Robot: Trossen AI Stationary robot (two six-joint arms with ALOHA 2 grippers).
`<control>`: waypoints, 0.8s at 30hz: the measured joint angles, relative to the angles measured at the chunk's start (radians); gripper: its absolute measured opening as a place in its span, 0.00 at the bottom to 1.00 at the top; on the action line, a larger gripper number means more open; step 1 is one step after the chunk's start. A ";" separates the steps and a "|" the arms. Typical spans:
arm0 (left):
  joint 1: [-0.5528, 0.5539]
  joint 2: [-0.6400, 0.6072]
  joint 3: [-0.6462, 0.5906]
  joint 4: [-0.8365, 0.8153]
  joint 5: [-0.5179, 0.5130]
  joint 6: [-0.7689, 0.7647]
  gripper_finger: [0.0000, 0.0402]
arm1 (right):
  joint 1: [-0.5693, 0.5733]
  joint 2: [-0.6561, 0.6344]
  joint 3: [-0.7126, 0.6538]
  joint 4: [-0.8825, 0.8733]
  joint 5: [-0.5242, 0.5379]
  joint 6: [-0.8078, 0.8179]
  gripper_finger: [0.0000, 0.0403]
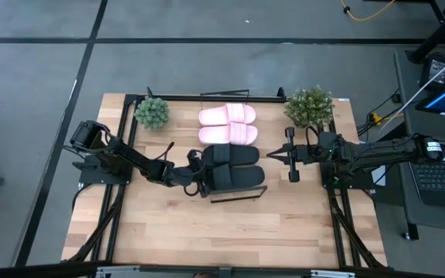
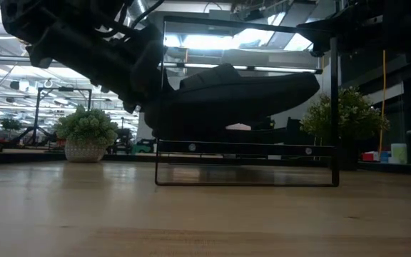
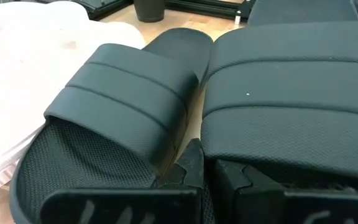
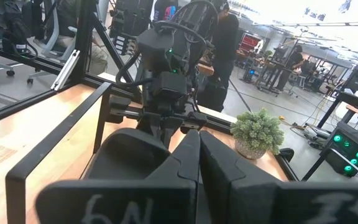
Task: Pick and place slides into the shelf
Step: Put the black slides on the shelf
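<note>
Two pale pink slides (image 1: 227, 124) lie side by side at the far middle, inside the shelf's dark frame (image 1: 238, 198). One black slide (image 1: 234, 155) lies just in front of them. The other black slide (image 1: 236, 177) is held over the shelf's front bar (image 2: 245, 146) by my left gripper (image 1: 198, 179), which is shut on the slide's left end. In the left wrist view the held slide (image 3: 291, 112) is beside the lying black one (image 3: 123, 106). My right gripper (image 1: 293, 157) hovers shut to the right of the slides and holds nothing. My left gripper holds the nearer black slide by its end toward the table's left (image 2: 159, 100). It comes from the left, slanting a little downward, along the slide's length. The fingers (image 3: 188, 168) themselves hide which edge they pinch. The slide is lifted clear, its free end tilted slightly up (image 2: 298, 82).
A small potted plant (image 1: 151, 112) stands at the table's far left corner and a larger one (image 1: 309, 106) at the far right. Bare wooden table (image 1: 222, 232) stretches toward the near edge. A laptop (image 1: 443, 174) sits off the table to the right.
</note>
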 joint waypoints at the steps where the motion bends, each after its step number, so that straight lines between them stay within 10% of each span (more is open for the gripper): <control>1: 0.000 0.000 0.000 0.000 0.000 0.000 0.00 | 0.000 0.000 0.000 0.000 0.000 0.000 0.04; 24: 0.000 0.000 0.000 0.000 0.002 -0.019 0.00 | 0.000 0.000 0.000 0.000 0.000 0.000 0.04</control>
